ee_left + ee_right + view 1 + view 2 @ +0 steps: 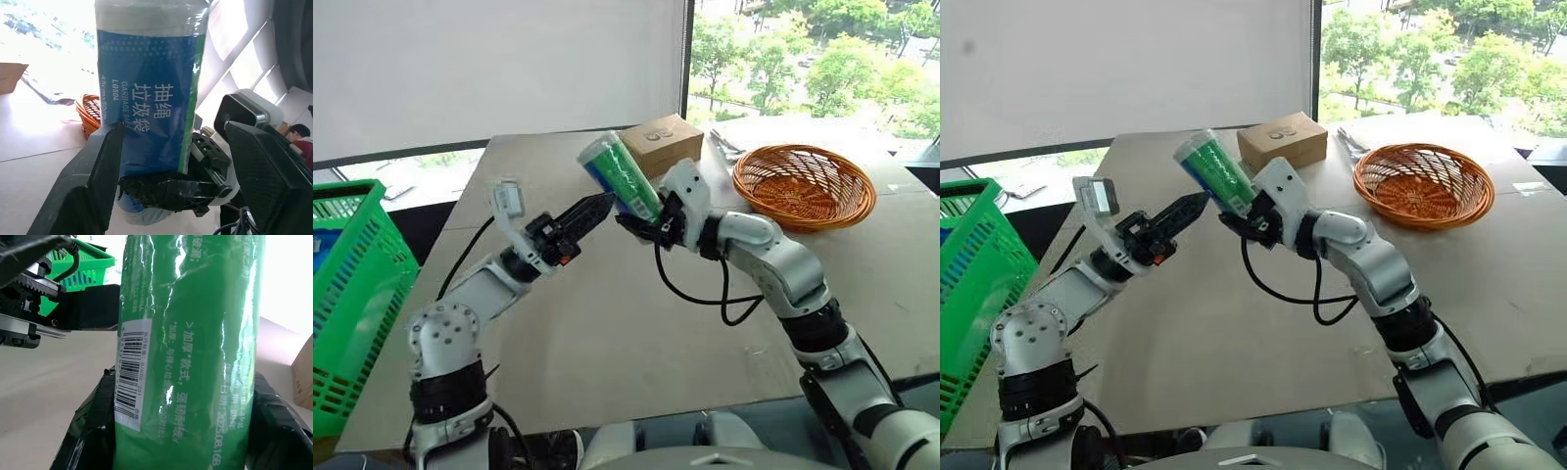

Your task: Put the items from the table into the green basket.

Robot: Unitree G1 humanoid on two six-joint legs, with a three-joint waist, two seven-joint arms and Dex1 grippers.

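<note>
Two grippers are meeting mid-frame over the table (pixel 607 333), which looks like a hand-off. Going left to right:

- Basket (pixel 352 294) is sitting at the left edge of the head view, off the table's left side and well apart from the roll. Something blue is showing through its slats; I can't tell what.
- Left gripper (pixel 590 212) is reaching in from lower left, forearm angling up and to the right, fingers pointing at the roll's lower end. In its wrist view the fingers (pixel 93 181) are standing wide on either side of the roll, not yet pinching it.
- Roll of garbage bags is hanging in the air above the table's middle, tilted with its top leaning to upper left. It is not in the basket yet.
- Right gripper (pixel 641 227) is clamping the roll near its lower end, so the upper body stays free. The arm is coming in from lower right, elbow bent, wrist turned toward the left arm.
- My read: the basket is on the left arm's side, hence the transfer.
- Box (pixel 661 142) and wicker basket (pixel 803 186) are resting at upper right, untouched.
</note>
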